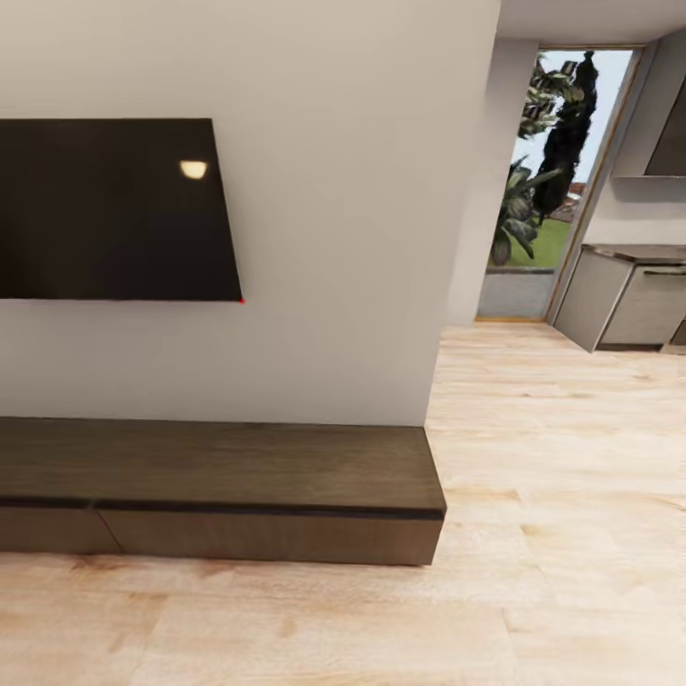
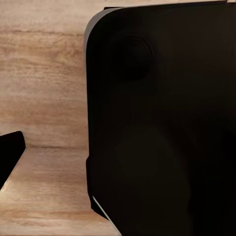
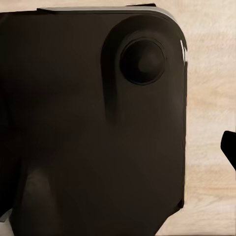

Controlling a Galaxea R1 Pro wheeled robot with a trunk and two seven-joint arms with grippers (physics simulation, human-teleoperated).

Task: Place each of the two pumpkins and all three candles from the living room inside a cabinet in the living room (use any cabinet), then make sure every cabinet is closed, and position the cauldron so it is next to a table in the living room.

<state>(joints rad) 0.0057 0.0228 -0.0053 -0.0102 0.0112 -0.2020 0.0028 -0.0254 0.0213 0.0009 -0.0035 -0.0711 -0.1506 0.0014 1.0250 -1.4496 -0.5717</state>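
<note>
Ahead of my arms sits the cabinet [image 1: 267,495], drawers flush and handle-less: stiff, heavy wood, so I'd hook the dark top seam. Whether either gripper is spread, I can't tell.

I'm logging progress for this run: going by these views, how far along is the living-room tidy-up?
Done, as far as it shows: the cabinet under the wall TV has its visible drawer fronts shut. In hand: nothing that can be confirmed; both wrist views look at a dark robot body panel over wood floor, so each end effector's state can't be told. Left: no pumpkins, candles or cauldron can be checked from here.
</note>
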